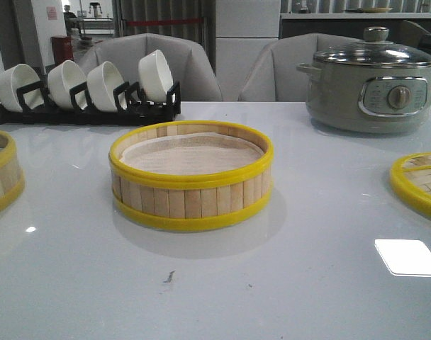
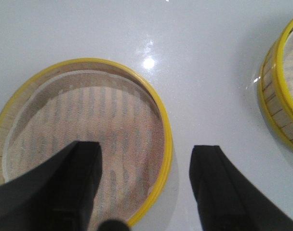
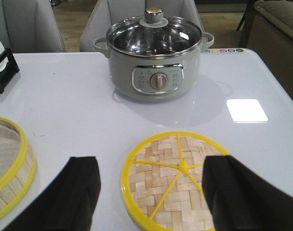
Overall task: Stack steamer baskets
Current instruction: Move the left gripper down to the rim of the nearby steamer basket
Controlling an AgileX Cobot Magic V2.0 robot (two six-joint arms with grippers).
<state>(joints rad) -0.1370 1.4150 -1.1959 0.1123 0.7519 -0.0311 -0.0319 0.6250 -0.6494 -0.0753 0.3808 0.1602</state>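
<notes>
Front view, baskets: 1 steamer basket (image 1: 191,177) stands at the middle of the bench (image 1: 286,283), liner inside; a 2nd basket (image 1: 1,177) is cut by the left edge, and the woven lid (image 1: 420,183) lies flat at the right edge.
Front view, risk: no arm shows here, so nothing is lifted yet; the glossy bench may let a basket slide if it is nudged rather than gripped.
Front view, room: white bowls (image 1: 88,83) sit tilted in a black rack (image 1: 81,110) at the back left, a grey-green electric pot (image 1: 375,88) with glass lid at the back right, grey chairs (image 1: 159,64) behind.

Left wrist view, tool: the left tool (image 2: 146,178) is spread wide and holds nothing, 1 finger over the liner of the left basket (image 2: 84,139), the other outside its rim.
Left wrist view, risk: the straddle looks right for pinching the wall, but the inner finger could snag the loose liner, and a thin rim grip could let the ring tilt.
Left wrist view, neighbour: the middle basket (image 2: 281,101) is well apart.

Right wrist view, tool: the right tool (image 3: 149,192) is wide and empty, its fingers either side of the lid (image 3: 178,187).
Right wrist view, risk: the lid lies flat on the bench, so the fingers may skate over its low rim; the pot (image 3: 156,57) beyond is clear of the reach.
Right wrist view, surface: pale, shiny, with a bright lamp reflection (image 3: 246,110).
</notes>
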